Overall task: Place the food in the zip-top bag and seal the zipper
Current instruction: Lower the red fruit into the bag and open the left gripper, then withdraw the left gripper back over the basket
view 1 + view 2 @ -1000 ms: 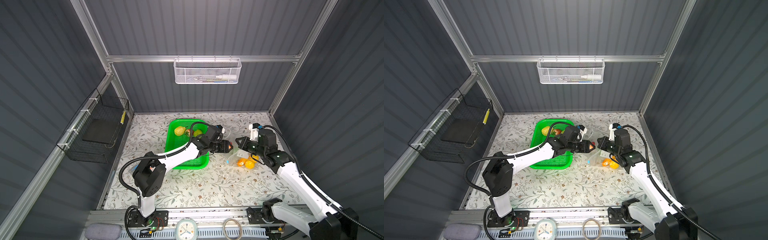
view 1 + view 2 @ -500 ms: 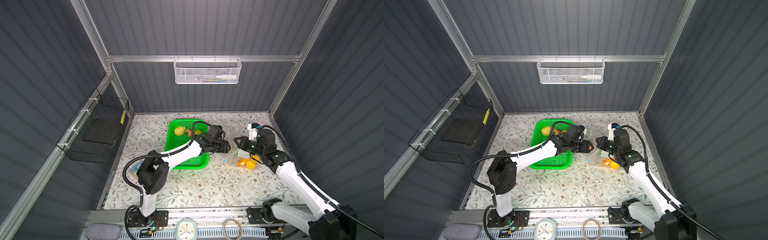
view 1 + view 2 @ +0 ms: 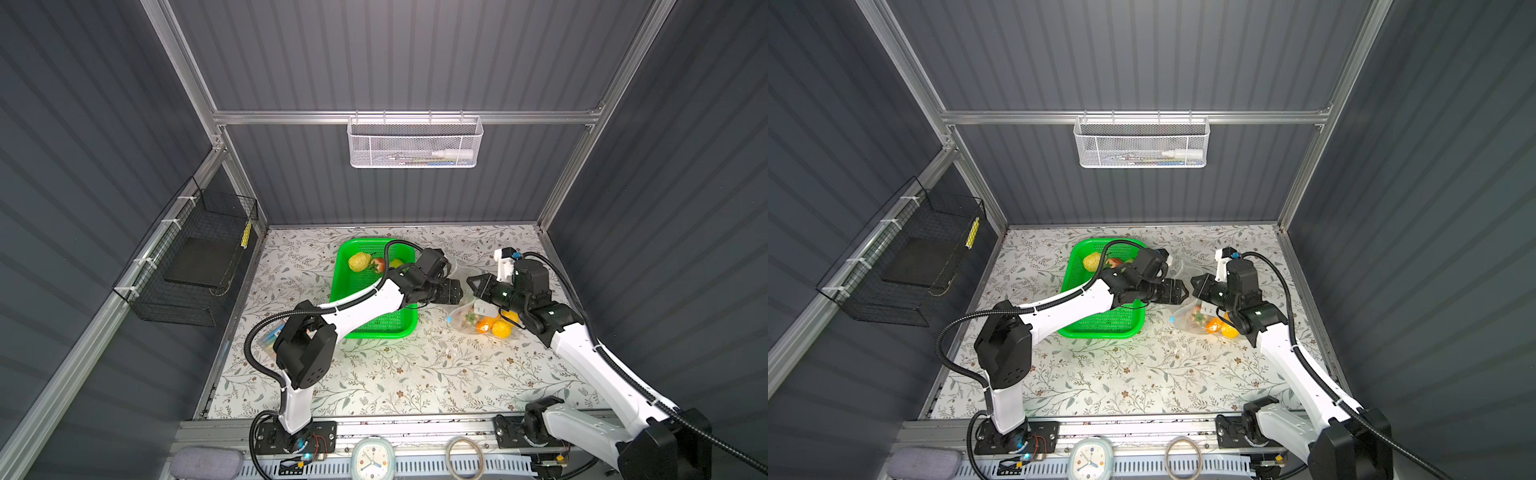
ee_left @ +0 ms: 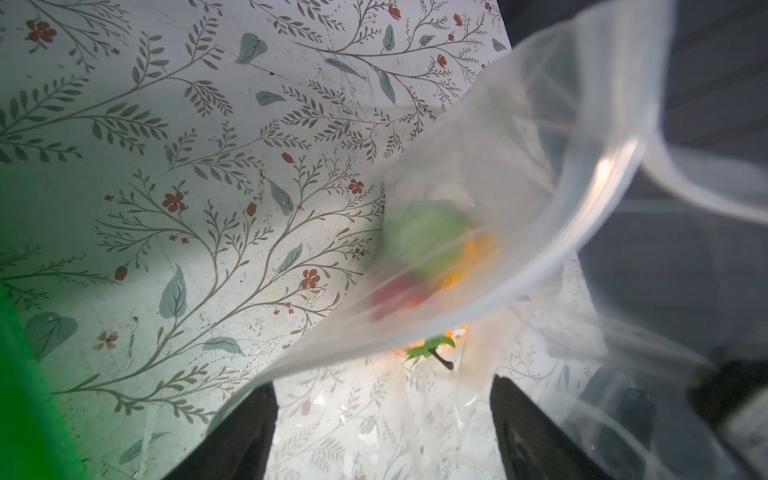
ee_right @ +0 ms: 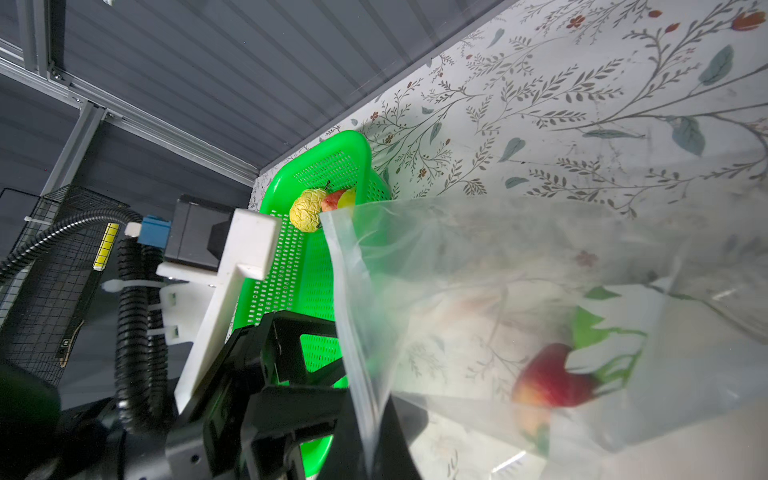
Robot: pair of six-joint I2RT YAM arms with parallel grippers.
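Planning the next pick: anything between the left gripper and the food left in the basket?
The open left gripper is at the zip-top bag; the leafy ball and strawberry lie at the green basket's far end. Between them: a third, green fruit, the basket's side wall and the arm's own cable, arching over them.

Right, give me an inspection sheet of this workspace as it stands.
Surface: floral tabletop, no spills seen.
Job's things: zip-top bag right of the green basket, mouth open, holding orange fruits and a strawberry; light-blue slider tab on its edge; wrinkled yellow-green ball, second strawberry and green fruit in the basket.
Clutter: clock, thin ring and grey pad on the front rail.
Grippers: left gripper jaws open, empty, at the bag's mouth; right gripper shut on the bag's mouth edge.
Cables: black corrugated hose arches over the basket; a second hose along the right arm.
Surroundings: white mesh basket on the back rail, black wire basket on the left wall.
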